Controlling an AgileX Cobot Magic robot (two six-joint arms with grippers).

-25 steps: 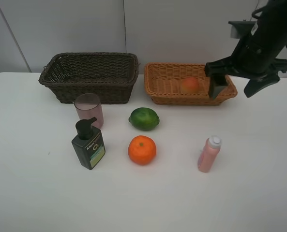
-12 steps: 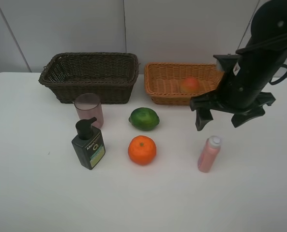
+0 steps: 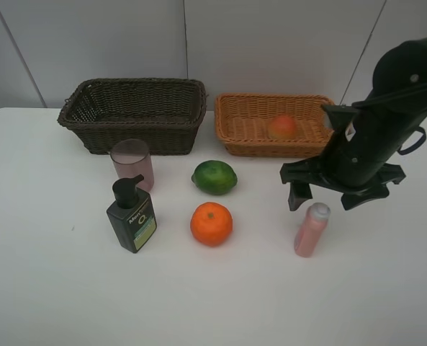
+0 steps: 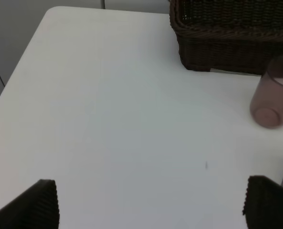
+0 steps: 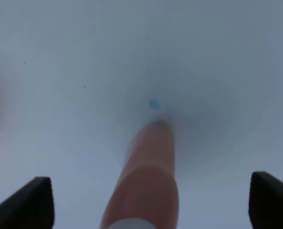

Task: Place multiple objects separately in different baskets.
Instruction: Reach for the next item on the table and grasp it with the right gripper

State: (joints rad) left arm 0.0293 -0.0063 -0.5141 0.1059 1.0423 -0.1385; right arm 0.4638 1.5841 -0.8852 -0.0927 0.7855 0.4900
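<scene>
Right end effector (image 3: 327,196) open, jaws spread wide, just above pink white-capped bottle (image 3: 310,232). Bottle upright on bench (image 3: 55,288), right side, nearer than tan wicker basket (image 3: 231,144). Likely light, stiff plastic, slick and tippy, so grip mid-body below cap. Versus 1 s ago: arm came down from over basket; peach (image 3: 282,127) sits inside. Left end effector (image 4: 151,205) open.

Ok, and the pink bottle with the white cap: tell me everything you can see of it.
The pink bottle is a slim, plastic-looking cylinder with its white cap on. It stands upright on the white table, right of the orange. The right gripper hovers just above it, jaws open to either side, not touching it.
</scene>
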